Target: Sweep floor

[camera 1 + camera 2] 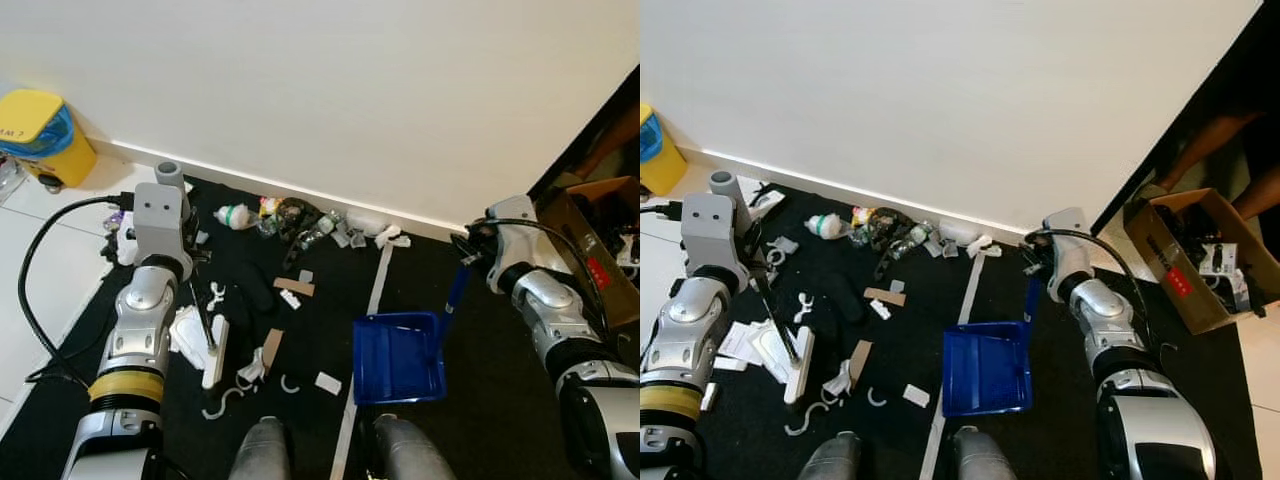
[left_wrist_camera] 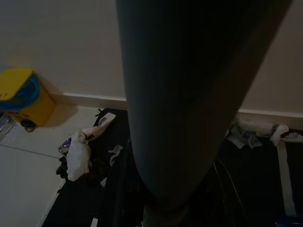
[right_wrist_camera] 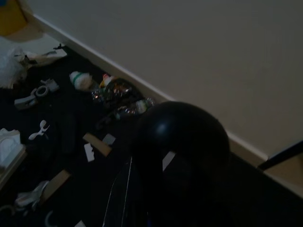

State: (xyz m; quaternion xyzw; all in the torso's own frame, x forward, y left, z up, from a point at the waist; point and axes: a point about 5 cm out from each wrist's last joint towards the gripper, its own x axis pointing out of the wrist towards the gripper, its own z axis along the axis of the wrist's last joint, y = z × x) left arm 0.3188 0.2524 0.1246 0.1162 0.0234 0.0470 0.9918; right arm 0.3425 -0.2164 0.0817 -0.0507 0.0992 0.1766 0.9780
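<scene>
My left gripper [image 1: 186,240] is shut on a broom's grey handle [image 1: 169,174]. The stick slants down to the white broom head [image 1: 215,352], which rests on the black mat [image 1: 490,400] beside crumpled white paper [image 1: 188,330]. In the left wrist view the handle [image 2: 184,104] stands very close. My right gripper [image 1: 468,252] is shut on the upright handle [image 1: 456,292] of a blue dustpan [image 1: 398,358] that sits on the mat just right of a white tape line [image 1: 366,325]. The handle's black knob [image 3: 182,137] shows in the right wrist view. Litter lies between broom and dustpan.
Bottles and wrappers [image 1: 295,220] are heaped along the skirting board. Cardboard strips [image 1: 293,286] and white hooks [image 1: 226,404] are scattered on the mat. A yellow bin [image 1: 40,135] stands far left. An open cardboard box [image 1: 1200,255] stands right, with what look like a person's legs [image 1: 1210,150] behind it. My feet [image 1: 262,450] are at the near edge.
</scene>
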